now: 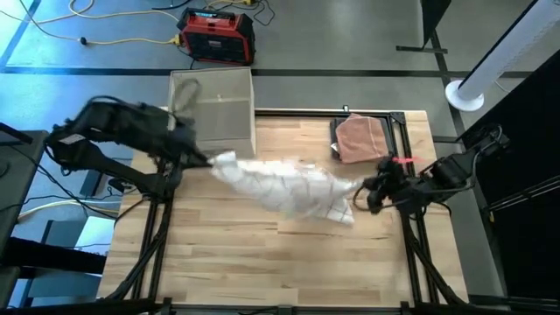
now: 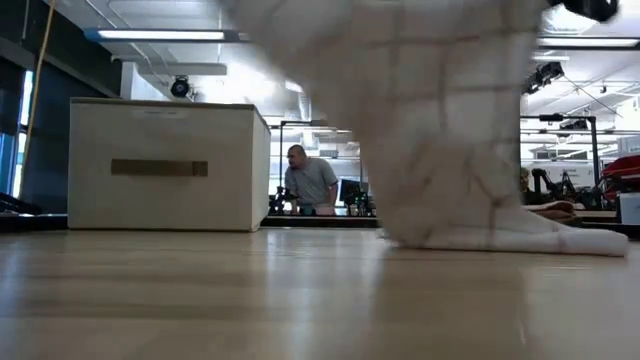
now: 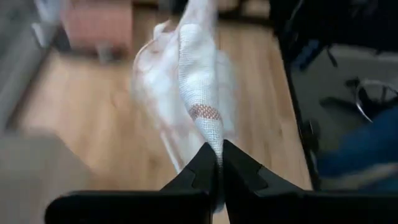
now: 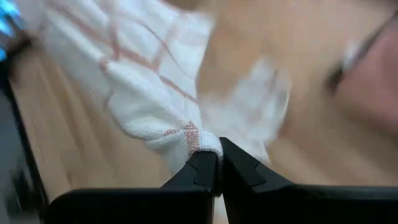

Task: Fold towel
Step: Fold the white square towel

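A white towel [image 1: 284, 184] with thin red check lines hangs stretched between my two grippers above the middle of the wooden table. My left gripper [image 1: 208, 161] is shut on its left end. My right gripper [image 1: 363, 191] is shut on its right end. The towel's lower part [image 2: 500, 238] rests on the table top in the low view. My left gripper pinches a bunched corner of the towel [image 3: 214, 144] between its two fingers, coming from the table's left. The cloth runs away from the fingers, lifted. My right gripper pinches a gathered corner of the towel [image 4: 208, 144] between its two fingers, coming from the table's right. The cloth spreads away from the fingertips.
A beige box [image 1: 213, 105] stands at the far left of the table. A folded pink cloth [image 1: 360, 138] lies on a black tray at the far right. A red device [image 1: 217, 35] sits on the floor beyond. A person [image 2: 310, 180] is in the room behind.
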{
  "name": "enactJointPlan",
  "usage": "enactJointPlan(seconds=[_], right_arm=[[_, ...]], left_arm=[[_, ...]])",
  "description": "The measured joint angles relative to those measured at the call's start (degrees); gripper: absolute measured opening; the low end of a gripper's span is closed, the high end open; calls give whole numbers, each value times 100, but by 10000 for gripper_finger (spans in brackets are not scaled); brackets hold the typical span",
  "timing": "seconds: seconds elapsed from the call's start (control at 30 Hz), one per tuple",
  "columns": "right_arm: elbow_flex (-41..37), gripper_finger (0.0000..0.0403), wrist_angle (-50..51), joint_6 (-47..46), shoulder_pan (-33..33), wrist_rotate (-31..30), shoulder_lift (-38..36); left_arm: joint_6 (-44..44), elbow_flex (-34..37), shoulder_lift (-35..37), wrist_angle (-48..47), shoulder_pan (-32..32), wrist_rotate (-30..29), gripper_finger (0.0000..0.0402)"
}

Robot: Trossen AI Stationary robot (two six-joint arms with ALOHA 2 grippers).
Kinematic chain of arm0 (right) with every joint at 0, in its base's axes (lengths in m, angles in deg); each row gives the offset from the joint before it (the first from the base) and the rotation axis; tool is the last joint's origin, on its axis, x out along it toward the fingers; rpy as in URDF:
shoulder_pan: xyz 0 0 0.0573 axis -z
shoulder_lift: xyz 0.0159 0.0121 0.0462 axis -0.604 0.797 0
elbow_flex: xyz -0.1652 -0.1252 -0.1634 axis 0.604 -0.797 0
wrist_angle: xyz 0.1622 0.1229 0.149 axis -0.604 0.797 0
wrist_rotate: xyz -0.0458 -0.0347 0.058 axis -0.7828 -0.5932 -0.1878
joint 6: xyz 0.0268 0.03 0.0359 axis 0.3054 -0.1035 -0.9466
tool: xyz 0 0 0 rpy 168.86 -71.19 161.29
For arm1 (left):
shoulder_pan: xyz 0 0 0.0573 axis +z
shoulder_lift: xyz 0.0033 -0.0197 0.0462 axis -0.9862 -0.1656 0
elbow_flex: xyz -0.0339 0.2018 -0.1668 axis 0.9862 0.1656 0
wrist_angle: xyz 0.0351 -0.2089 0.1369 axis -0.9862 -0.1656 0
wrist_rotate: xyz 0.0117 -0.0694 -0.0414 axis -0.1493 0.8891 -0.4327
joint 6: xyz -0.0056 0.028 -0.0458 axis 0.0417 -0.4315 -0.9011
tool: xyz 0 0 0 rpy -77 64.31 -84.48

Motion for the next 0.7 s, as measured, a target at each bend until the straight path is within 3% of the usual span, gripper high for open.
enactJointPlan(seconds=[0.07, 0.13, 0.33, 0.43, 0.53, 0.7], right_arm=[[-158, 0, -90, -95, -75, 661, 98], [-672, 0, -599, -363, -380, 1179, 348], [-2171, 0, -3332, -1013, -1055, 1310, 1236], [-2454, 5, -3871, -1153, -1003, 2007, 1650], [-2468, 29, -3893, -996, -859, 2969, 1887], [-2262, 106, -3743, -281, -634, 4106, 1773]], left_arm=[[-378, 272, 38, -188, -75, 139, 5], [-859, 1057, 13, 353, -328, 372, 5], [-1649, 3612, -256, 3400, -1064, 851, 5], [-2338, 4502, -547, 5157, -1102, 1310, 5], [-3009, 5011, -953, 5877, -1180, 1601, 5], [-3453, 5133, -1323, 5902, -1463, 2124, 5]])
